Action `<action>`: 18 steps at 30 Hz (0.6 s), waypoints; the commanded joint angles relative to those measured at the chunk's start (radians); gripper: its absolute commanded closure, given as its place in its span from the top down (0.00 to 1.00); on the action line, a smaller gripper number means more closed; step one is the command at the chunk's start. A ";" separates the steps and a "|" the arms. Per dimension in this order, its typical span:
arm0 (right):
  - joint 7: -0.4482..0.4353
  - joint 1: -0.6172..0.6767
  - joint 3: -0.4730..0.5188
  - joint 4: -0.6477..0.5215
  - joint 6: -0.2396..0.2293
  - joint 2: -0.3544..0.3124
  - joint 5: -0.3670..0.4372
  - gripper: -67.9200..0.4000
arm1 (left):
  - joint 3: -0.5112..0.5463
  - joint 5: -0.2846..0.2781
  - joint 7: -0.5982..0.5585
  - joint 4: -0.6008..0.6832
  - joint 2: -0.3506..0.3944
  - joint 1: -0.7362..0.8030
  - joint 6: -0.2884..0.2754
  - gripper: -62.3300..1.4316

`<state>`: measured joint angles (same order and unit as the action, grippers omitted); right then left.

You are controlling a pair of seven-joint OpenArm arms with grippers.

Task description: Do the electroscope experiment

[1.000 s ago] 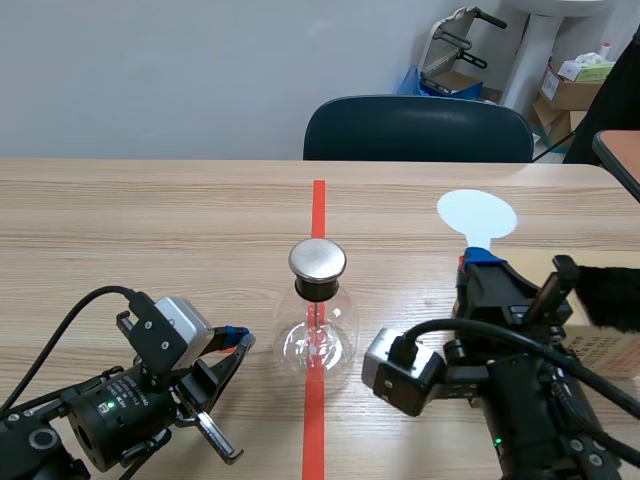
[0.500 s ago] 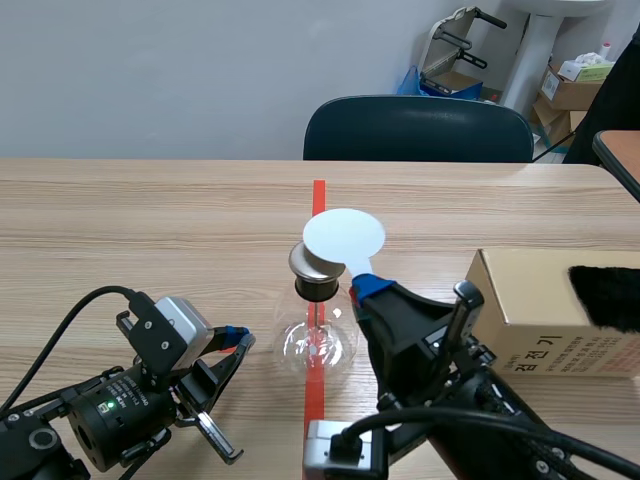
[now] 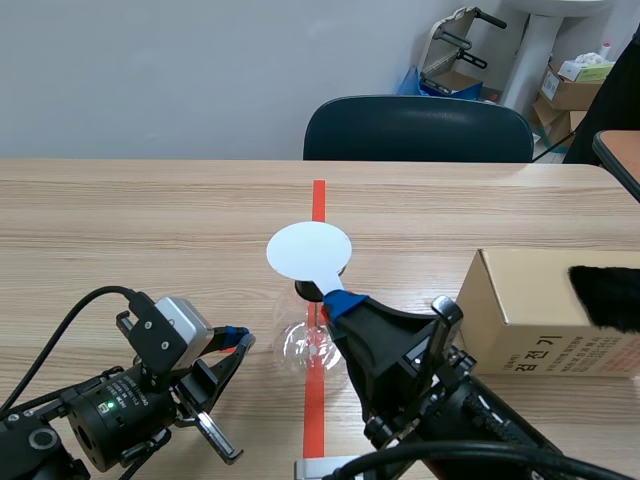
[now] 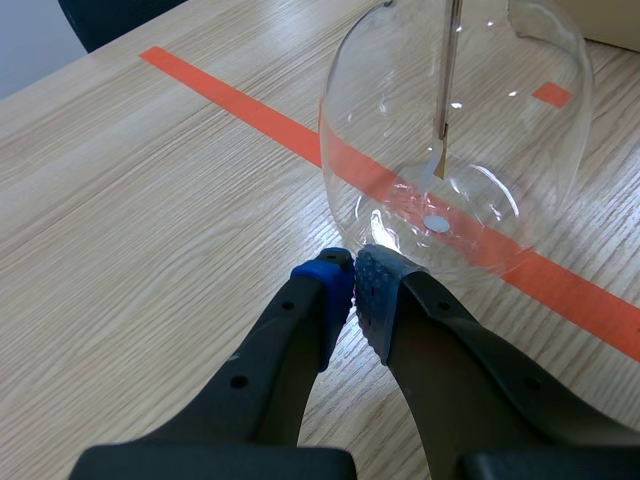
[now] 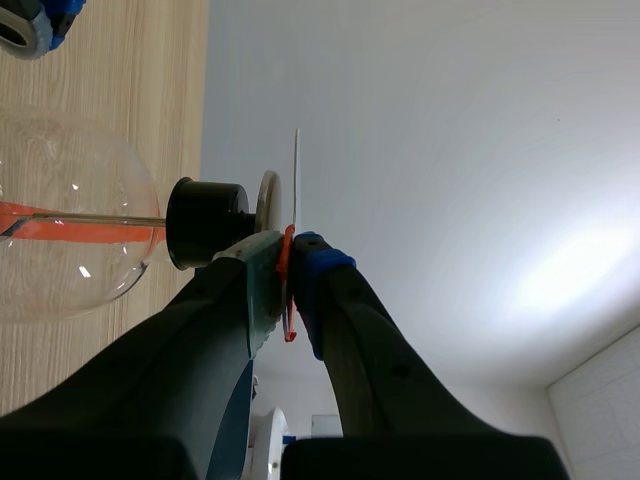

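Plain pale grey wall (image 3: 150,70) behind, evenly lit. Light wood-grain table (image 3: 120,220) spans full width, orange-red tape stripe (image 3: 318,195) down middle. Dark teal chair back (image 3: 418,128) tucked at far edge. Far right corner cluttered: folded metal frame (image 3: 455,40), blue bag (image 3: 412,80), white pedestal (image 3: 528,50), cardboard boxes (image 3: 570,88). Corner of second table (image 3: 620,155) at right edge.

White disc (image 3: 309,250), clear flask (image 4: 455,130), black stopper (image 5: 208,222)
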<state>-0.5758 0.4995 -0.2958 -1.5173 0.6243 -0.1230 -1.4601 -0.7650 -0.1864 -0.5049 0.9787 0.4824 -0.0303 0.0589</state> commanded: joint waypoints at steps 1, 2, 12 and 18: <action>0.001 0.002 0.003 -0.010 0.010 -0.007 -0.001 0.02 | 0.004 -0.003 -0.014 0.017 -0.005 0.000 -0.001 0.11; 0.001 0.002 0.003 -0.010 0.010 -0.007 -0.001 0.02 | 0.004 -0.003 -0.014 0.017 -0.005 0.000 -0.001 0.11; 0.060 0.002 0.003 -0.010 0.010 -0.007 -0.001 0.02 | 0.004 -0.003 -0.014 0.017 -0.005 0.003 -0.001 0.11; 0.253 0.002 0.003 -0.010 0.010 -0.007 -0.001 0.02 | 0.004 -0.003 -0.014 0.017 -0.005 0.002 -0.001 0.11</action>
<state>-0.3305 0.4995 -0.2958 -1.5173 0.6243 -0.1238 -1.4601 -0.7650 -0.1864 -0.5049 0.9787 0.4824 -0.0303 0.0589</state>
